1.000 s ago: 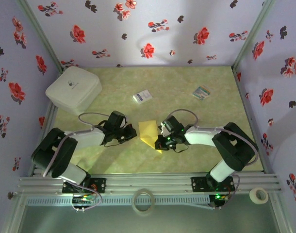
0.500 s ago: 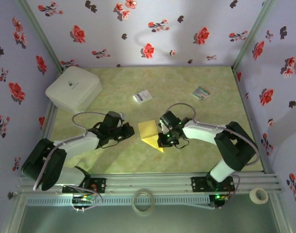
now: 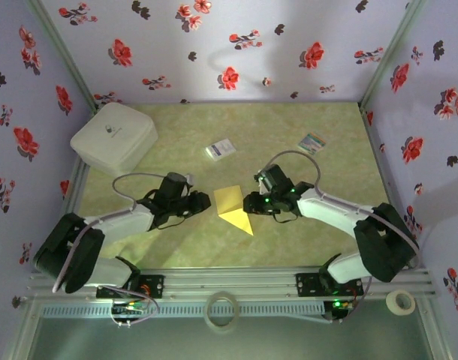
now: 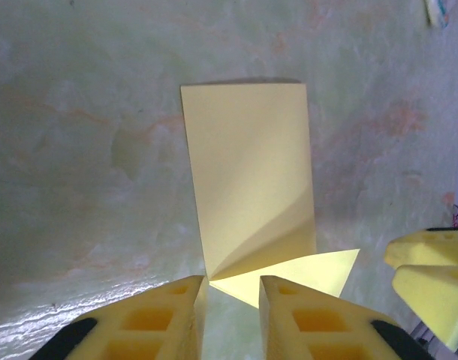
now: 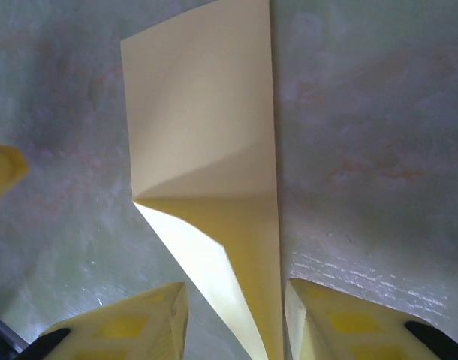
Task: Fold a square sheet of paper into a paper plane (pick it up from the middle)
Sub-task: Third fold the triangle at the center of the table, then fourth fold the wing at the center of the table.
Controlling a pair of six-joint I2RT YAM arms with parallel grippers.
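Reaching inward, left claw point(image 3: 204, 205) and right claw point(image 3: 249, 203) flank the paper point(image 3: 230, 202).

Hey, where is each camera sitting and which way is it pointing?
Top external: above and behind the arms, looking down on the table; both show whole, left gripper and right gripper flanking the yellow sheet.
Left wrist: on the left arm, looking past its fingers at the sheet.
Right wrist: on the right arm, past its fingers at the sheet's opposite side.
Shared: both wrist views catch the sheet and the other gripper.
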